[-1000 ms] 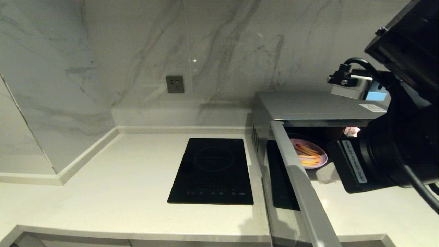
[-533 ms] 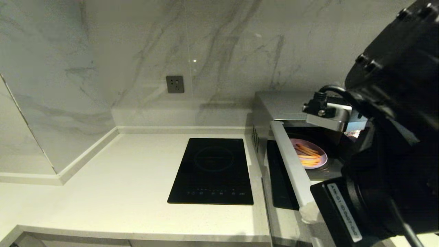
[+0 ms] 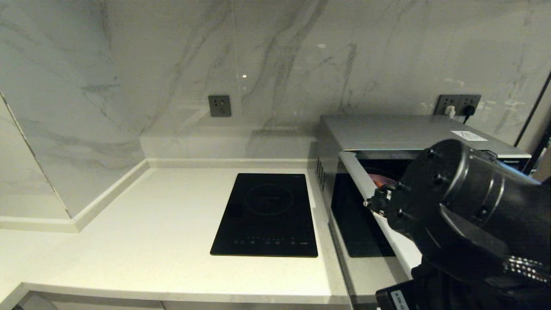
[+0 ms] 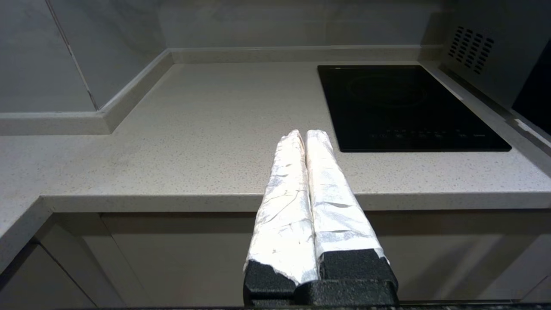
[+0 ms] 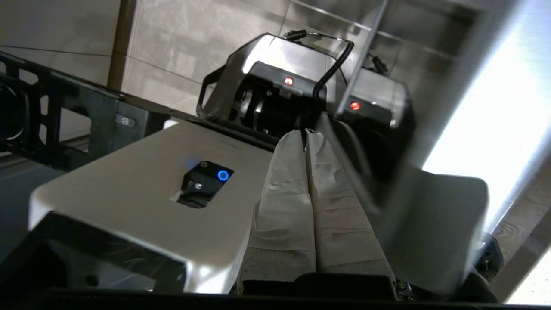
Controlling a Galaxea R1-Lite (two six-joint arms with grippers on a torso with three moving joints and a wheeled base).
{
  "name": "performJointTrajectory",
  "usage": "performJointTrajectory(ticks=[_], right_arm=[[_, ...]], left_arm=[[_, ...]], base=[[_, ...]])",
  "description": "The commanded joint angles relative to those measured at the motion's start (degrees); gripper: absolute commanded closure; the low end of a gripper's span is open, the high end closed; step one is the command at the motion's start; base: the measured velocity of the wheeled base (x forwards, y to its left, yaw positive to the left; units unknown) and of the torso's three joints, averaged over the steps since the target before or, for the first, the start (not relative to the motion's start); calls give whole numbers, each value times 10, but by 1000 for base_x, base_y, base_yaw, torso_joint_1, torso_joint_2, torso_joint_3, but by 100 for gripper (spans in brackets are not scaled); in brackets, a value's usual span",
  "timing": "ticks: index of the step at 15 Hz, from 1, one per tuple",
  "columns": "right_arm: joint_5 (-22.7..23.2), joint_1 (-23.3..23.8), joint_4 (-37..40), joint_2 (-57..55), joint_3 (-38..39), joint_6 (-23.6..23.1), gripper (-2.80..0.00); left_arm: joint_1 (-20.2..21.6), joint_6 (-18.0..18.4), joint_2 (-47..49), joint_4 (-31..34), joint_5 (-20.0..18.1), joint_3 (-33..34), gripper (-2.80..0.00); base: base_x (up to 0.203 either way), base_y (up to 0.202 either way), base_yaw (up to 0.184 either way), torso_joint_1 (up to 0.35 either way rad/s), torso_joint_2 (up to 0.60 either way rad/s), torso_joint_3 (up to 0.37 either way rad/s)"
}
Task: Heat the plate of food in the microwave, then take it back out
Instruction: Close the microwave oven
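The silver microwave stands at the right of the counter, its dark glass door swung partly out. Only a sliver of the plate of food shows inside, behind the door's edge. My right arm crosses in front of the opening and hides the rest. In the wrist view the right gripper is shut and empty, with a blurred grey panel close beside its fingers; I cannot tell whether they touch. My left gripper hangs shut and empty before the counter's front edge.
A flat black induction hob is set into the pale counter left of the microwave. Marble walls close off the back and left, with a socket on the back wall. The microwave's vented side rises beside the hob.
My right arm has swung down and leftward across the microwave's front. The door has turned toward shut. The plate, plainly visible before, is almost wholly hidden.
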State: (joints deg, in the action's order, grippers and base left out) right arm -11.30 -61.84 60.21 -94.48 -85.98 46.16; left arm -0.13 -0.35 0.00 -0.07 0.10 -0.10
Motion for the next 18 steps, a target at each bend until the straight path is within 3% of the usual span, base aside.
performJointTrajectory(ticks=[1,4,6,9,14,18], right_arm=[[-2,0,-3,25,43,9,0],[-13,21,-13,52,63,22,0],[-47,60,-20,72,76,22,0],[-98,148,-49,93,127,18,0],[-106,329,-135,123,185,-44,0],[-106,413,-209,137,203,-77,0]], left_arm=[[0,-1,0,0,0,0,0],[0,-1,0,0,0,0,0],[0,0,0,0,0,0,0],[0,0,0,0,0,0,0],[0,0,0,0,0,0,0],[0,0,0,0,0,0,0]], base=[[0,0,0,0,0,0],[0,0,0,0,0,0],[0,0,0,0,0,0],[0,0,0,0,0,0],[0,0,0,0,0,0],[0,0,0,0,0,0]])
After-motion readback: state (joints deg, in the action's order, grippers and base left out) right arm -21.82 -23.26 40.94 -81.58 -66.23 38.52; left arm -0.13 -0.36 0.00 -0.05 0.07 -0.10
